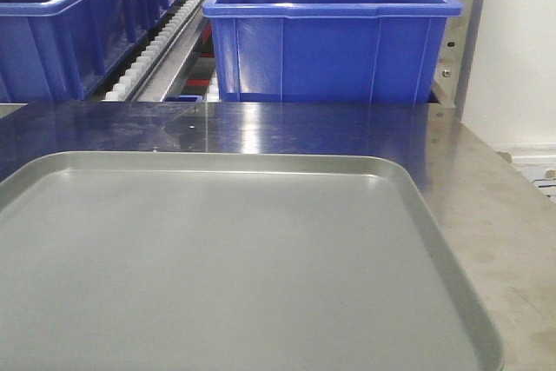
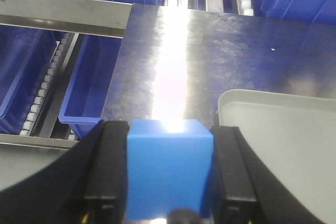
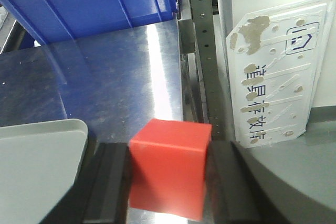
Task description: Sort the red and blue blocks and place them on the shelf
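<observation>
In the front view, the grey tray (image 1: 217,267) fills the lower part of the frame and lies on the steel worktop (image 1: 304,128). Behind the worktop, along the top of the frame, stands the shelf (image 1: 460,32) with its perforated upright at the upper right. A large blue tub (image 1: 330,49) sits at top centre, another tub (image 1: 52,41) at the upper left, and a white roller track (image 1: 152,49) runs between them.

From my left wrist, my left hand (image 2: 169,179) is at the bottom centre of the frame. Its black fingers (image 2: 107,171) are pressed against both sides of the blue block (image 2: 169,174), pinching it. The bright worktop stretches above it, a tray corner shows at the right, and shelf rails with rollers and tubs lie at the left.

From my right wrist, my right hand (image 3: 168,184) pinches the red block (image 3: 169,171) between its fingers (image 3: 107,184) at the bottom centre. A tray corner sits at the lower left, a blue tub at the upper left, and the perforated upright rises just right of centre. Beside it is a worn white label (image 3: 275,72).
</observation>
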